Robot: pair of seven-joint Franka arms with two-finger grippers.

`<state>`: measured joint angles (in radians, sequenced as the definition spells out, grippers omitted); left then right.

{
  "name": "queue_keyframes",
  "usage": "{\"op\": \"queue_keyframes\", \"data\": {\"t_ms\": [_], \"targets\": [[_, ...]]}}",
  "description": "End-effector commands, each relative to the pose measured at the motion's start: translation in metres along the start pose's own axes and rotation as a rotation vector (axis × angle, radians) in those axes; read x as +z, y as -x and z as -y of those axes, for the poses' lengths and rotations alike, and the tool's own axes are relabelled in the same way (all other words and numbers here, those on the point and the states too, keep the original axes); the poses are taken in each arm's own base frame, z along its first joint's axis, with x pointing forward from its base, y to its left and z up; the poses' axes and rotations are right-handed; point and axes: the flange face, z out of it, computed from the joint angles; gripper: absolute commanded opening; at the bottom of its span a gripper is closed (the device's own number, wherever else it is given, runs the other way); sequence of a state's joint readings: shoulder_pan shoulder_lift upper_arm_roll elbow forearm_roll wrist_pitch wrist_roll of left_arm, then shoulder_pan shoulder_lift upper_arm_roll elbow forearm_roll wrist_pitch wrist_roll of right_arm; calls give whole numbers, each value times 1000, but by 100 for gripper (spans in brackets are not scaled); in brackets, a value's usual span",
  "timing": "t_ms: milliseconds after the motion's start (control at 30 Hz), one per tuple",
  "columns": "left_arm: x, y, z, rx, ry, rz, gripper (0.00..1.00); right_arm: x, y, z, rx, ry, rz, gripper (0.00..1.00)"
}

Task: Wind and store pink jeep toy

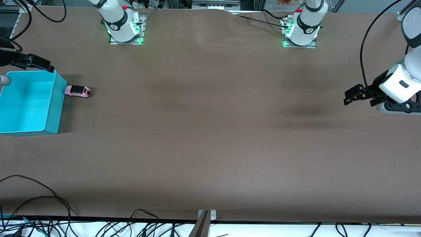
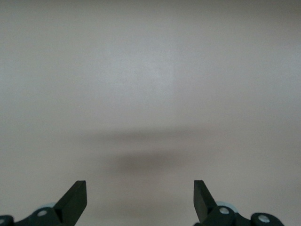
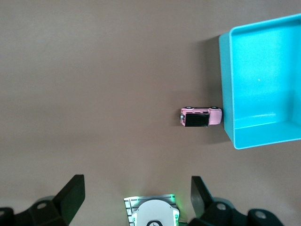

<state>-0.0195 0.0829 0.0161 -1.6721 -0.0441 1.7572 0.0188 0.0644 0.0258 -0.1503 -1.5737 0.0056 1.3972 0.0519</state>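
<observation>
The brown surface (image 1: 210, 138) is the largest thing here and carries very little: one turquoise bin (image 1: 52, 108), one pink jeep toy (image 1: 77, 91), and two arm bases along its edge farthest from the front camera. Most of the surface between the two ends lies bare, marked only by soft shadows. Loose black cables trail along the edge nearest the front camera, off the brown covering.

The bin sits at the right arm's end of the surface, open-topped and with nothing visible inside; its outer part runs past the edge of the front view. In the right wrist view the bin's wall (image 3: 225, 89) stands tall beside the toy.

The left tool (image 1: 357, 95) hangs over the left arm's end of the surface, well apart from the bin and toy, its jaws spread wide and holding nothing; the left wrist view shows both fingertips (image 2: 75, 200) over bare surface.

The right tool (image 3: 136, 197) is up high over the ground near its own base, jaws also spread wide and holding nothing, with the jeep and bin in view below it.

The jeep (image 3: 201, 117), smallest of all, rests on its wheels on the surface, one end touching or just beside the bin's wall, open ground on its other sides.
</observation>
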Motion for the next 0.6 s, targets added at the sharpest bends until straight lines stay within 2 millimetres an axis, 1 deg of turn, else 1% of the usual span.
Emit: {"op": "queue_keyframes", "data": {"t_ms": [0, 267, 333, 500, 567], "targets": [[-6, -1, 2, 18, 18, 7, 100, 3, 0, -15, 46, -10, 11, 100], [-5, -2, 4, 16, 17, 9, 100, 14, 0, -51, 143, -29, -34, 100], [-5, -2, 5, 12, 13, 10, 100, 22, 3, -64, 183, -39, -53, 100], [1, -4, 2, 13, 13, 20, 100, 45, 6, -80, 295, -57, -89, 100], [2, -3, 0, 16, 11, 23, 100, 54, 7, -88, 367, -60, -104, 100]]}}
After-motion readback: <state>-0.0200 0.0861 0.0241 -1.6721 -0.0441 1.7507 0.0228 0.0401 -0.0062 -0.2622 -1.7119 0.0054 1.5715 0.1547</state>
